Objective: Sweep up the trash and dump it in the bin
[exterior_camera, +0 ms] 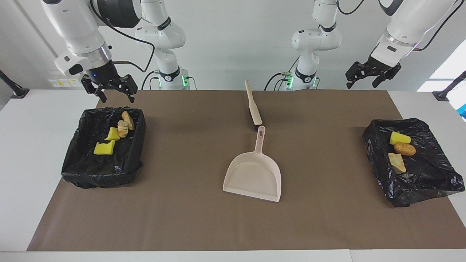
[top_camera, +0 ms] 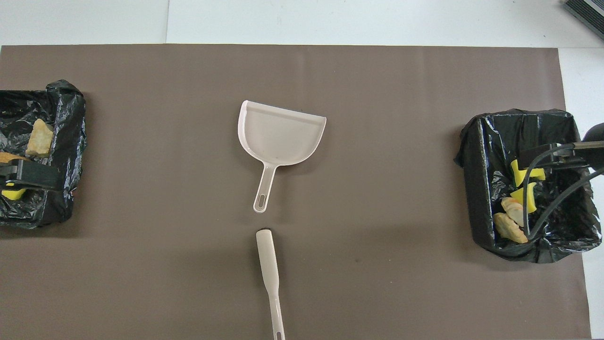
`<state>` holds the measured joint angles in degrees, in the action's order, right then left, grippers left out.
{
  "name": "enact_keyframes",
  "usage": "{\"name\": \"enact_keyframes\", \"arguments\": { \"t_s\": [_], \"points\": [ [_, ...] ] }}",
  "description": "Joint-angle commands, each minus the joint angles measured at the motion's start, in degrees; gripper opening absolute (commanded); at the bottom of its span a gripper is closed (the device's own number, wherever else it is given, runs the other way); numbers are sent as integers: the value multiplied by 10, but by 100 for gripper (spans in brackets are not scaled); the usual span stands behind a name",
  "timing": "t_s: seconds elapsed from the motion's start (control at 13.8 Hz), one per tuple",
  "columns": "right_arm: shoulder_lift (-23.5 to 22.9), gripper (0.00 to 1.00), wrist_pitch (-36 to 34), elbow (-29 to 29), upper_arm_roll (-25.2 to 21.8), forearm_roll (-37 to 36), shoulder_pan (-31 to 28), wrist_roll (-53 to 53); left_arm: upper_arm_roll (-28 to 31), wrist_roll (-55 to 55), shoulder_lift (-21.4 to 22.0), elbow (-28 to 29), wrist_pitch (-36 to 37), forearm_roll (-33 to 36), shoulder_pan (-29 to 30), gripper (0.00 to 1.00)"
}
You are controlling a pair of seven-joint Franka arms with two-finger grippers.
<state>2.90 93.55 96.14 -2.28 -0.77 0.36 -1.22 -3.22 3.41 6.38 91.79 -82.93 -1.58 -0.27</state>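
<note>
All seven scraps of trash already lie in the two black-lined bins: four in the bin (exterior_camera: 103, 145) at the right arm's end, three in the bin (exterior_camera: 415, 160) at the left arm's end. The dustpan (exterior_camera: 253, 174) and brush (exterior_camera: 253, 105) rest on the brown mat (exterior_camera: 182, 203), the brush nearer the robots. Both grippers hang empty with fingers spread, the right gripper (exterior_camera: 113, 90) above its bin's robot-side rim, the left gripper (exterior_camera: 366, 77) raised over its own bin.

Little seems left to spoil, though a low pass could snag a loose liner and drag or tip a bin.

From overhead, the left arm's bin is cut off at the edge, a dark part, probably the left gripper, covers some scraps, and cables cross the other bin.
</note>
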Motion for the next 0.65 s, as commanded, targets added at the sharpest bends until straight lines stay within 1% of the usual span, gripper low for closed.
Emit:
{"name": "enact_keyframes", "arguments": {
  "t_s": [0.0,0.58],
  "points": [
    [3,100,1,5,2,10,-2,11,-4,-1,7,1,-2,-5,0,100],
    [5,100,3,9,3,9,3,8,-7,3,9,5,-6,-6,0,100]
  ]
}}
